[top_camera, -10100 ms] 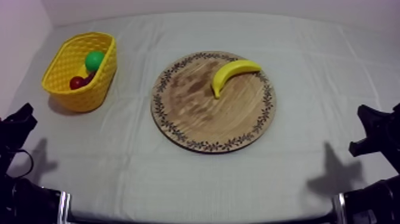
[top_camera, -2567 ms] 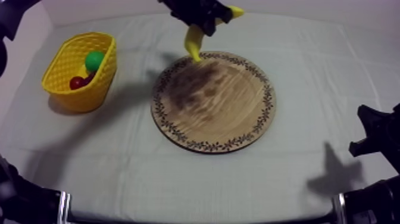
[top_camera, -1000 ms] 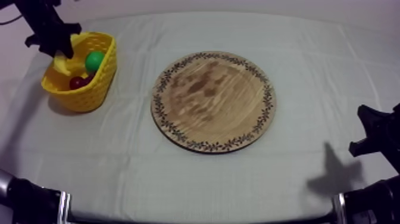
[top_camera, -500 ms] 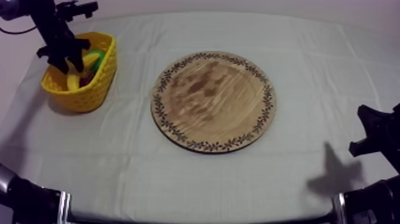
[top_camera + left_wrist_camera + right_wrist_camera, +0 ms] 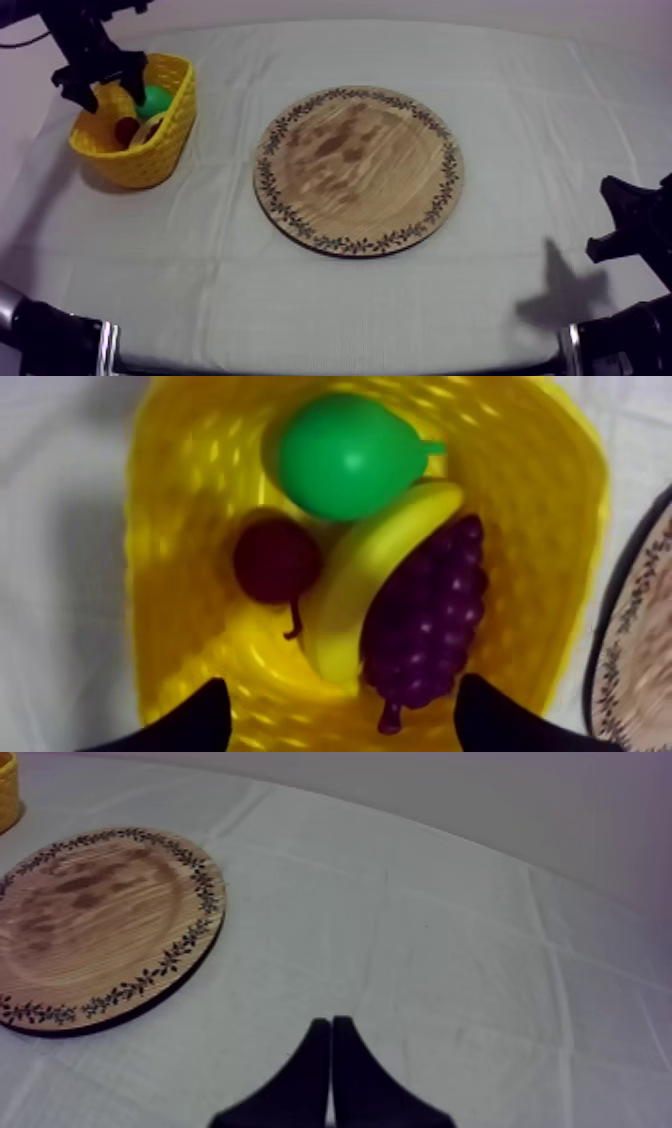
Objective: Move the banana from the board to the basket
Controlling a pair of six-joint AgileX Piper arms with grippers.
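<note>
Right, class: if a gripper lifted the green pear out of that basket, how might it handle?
The pear looks smooth and glossy, so probably slippery. Its rounded body would likely roll. It seems to touch the banana in the basket, so lifting may nudge that.

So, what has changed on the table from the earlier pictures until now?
The left gripper took the banana off the wooden board, carried it left to the yellow basket and let go; it now hangs open above it. The banana lies among pear, small red fruit and grapes. Board, basket and the shut right gripper stayed in place.
</note>
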